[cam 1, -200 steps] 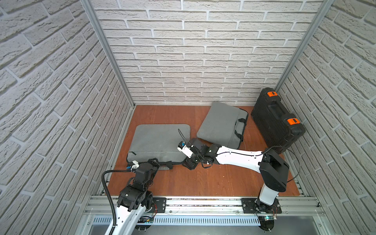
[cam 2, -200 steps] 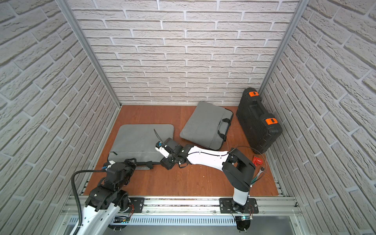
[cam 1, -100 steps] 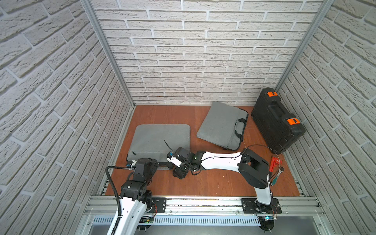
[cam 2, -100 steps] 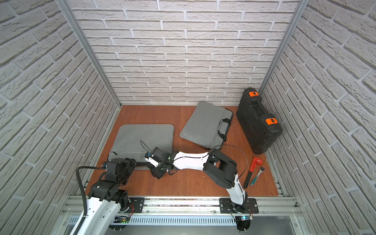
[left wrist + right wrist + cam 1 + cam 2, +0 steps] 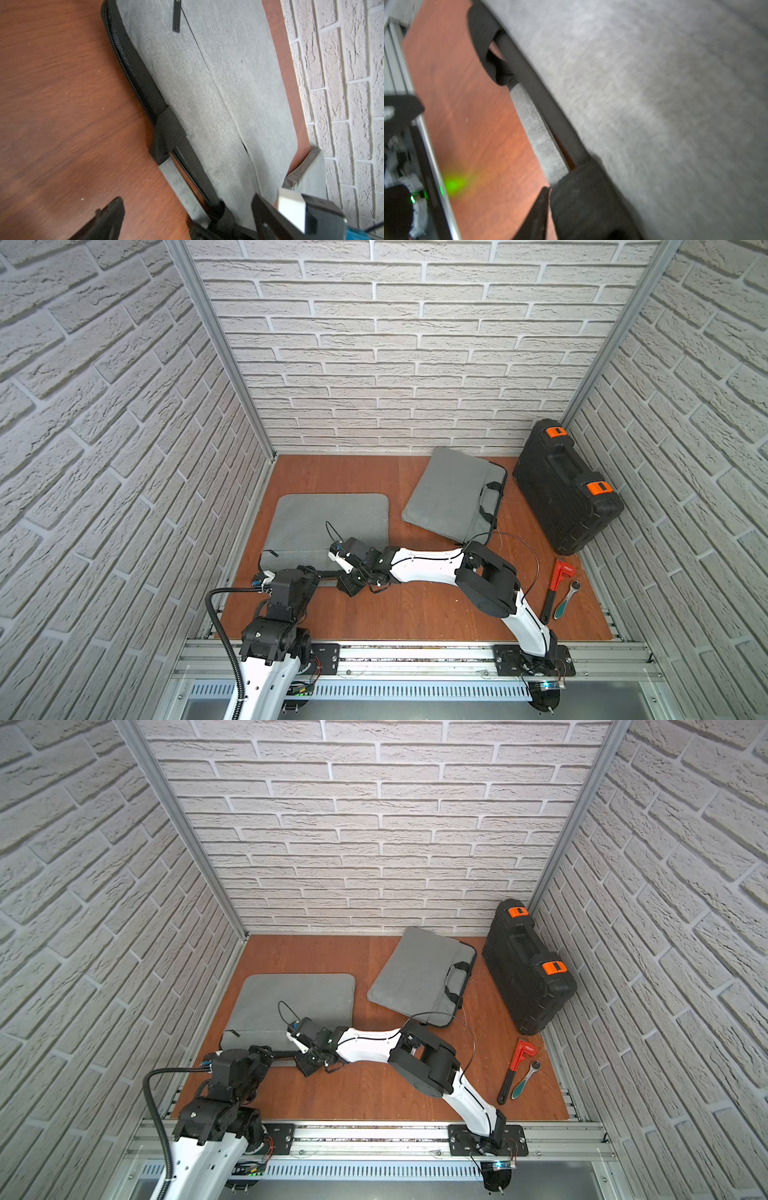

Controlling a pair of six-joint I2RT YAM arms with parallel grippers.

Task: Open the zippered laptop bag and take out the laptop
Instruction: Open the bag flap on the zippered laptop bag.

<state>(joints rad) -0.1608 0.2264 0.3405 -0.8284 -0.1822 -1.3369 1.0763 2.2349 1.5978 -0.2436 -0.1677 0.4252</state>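
Tabletop [image 5: 415, 610] open along laptop bag [image 5: 328, 518] edge; right gripper [image 5: 347, 581] seemingly pinches it.

The left arm [image 5: 272, 672] rises from its base and folds forward with the wrist low. The left gripper [image 5: 316, 572] is turned toward the right arm, jaws spread wide; both fingers show in the wrist view. The right arm [image 5: 424, 568] reaches far across to the left, elbow bent low, forearm nearly level. The right gripper [image 5: 348, 585] points down, close beside the left one, its fingers [image 5: 583, 199] almost together.
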